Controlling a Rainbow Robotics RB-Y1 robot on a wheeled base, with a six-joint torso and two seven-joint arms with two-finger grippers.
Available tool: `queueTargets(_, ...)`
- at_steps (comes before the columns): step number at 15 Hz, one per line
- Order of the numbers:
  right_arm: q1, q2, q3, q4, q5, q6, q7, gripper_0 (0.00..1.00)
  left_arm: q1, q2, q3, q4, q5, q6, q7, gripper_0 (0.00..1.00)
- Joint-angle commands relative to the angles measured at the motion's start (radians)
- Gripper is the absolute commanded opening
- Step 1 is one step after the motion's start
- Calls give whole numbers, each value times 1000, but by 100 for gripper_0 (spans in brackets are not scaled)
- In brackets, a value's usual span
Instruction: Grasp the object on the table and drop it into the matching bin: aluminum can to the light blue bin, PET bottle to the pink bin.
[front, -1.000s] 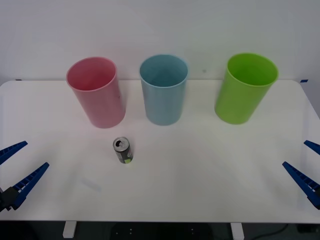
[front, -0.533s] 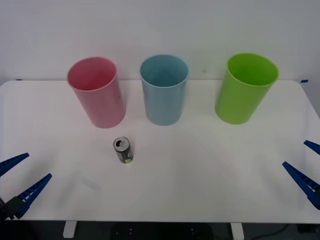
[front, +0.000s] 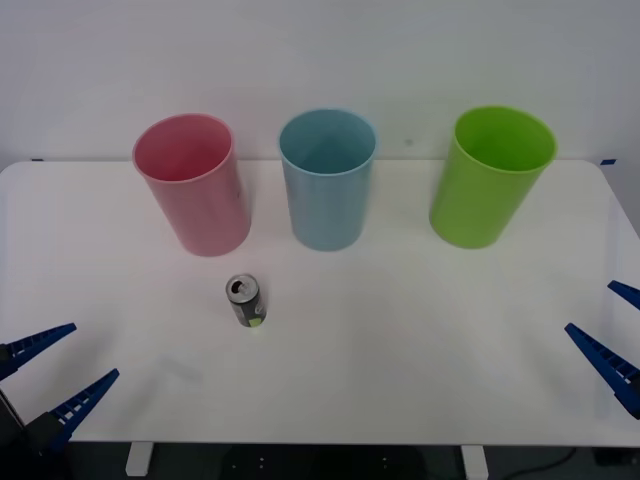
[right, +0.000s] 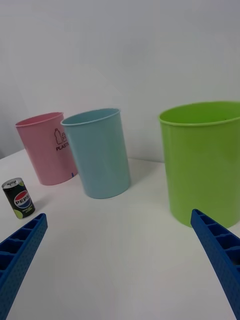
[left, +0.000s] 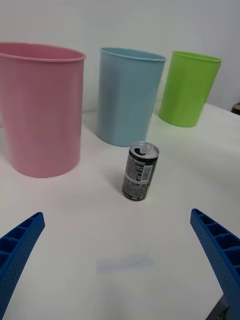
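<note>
Worktop (front: 420, 350): white and wide, against a plain pale wall; three bins stand in a row along its far edge and you work from the near edge.
Lime-green bin (front: 491, 178): toward the far right corner; no part in this task, so keep your route away from it.
Pink bin (front: 192, 184): toward the far left, upright, mouth open; it carries a plastic mark in the right wrist view, so it is not the one you want.
Light blue bin (front: 327, 180): mid far edge, between the other two, just beside the pink one; this is your target for metal.
Aluminum can (front: 245, 300): upright on the worktop, left of centre, nearer you than the gap between the pink and blue bins, touching neither.
Left hand (front: 55, 375): at the near left corner, fingers spread wide, holding nothing; the can sits centred between them in its wrist view (left: 140, 171), so this is likely the arm to use.
Right hand (front: 612, 338): at the near right edge, fingers apart, empty, well away from the can; leave it parked.
Approach: drive forward and down, with a finger on each side of the can's body.
Grip: close around mid-height, gently, since a light, opened can likely tips or dents.
Carry: lift clear above the blue rim before you release.
</note>
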Motion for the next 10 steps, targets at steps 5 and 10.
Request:
queueTargets(5, 0, 0, 0, 0, 0, 0, 0, 100, -10, -30, -32, 11, -72, 14, -83, 100)
queueTargets(10, 0, 0, 0, 0, 0, 0, 0, 100, -56, -148, -29, 46, -155, 37, -134, 100)
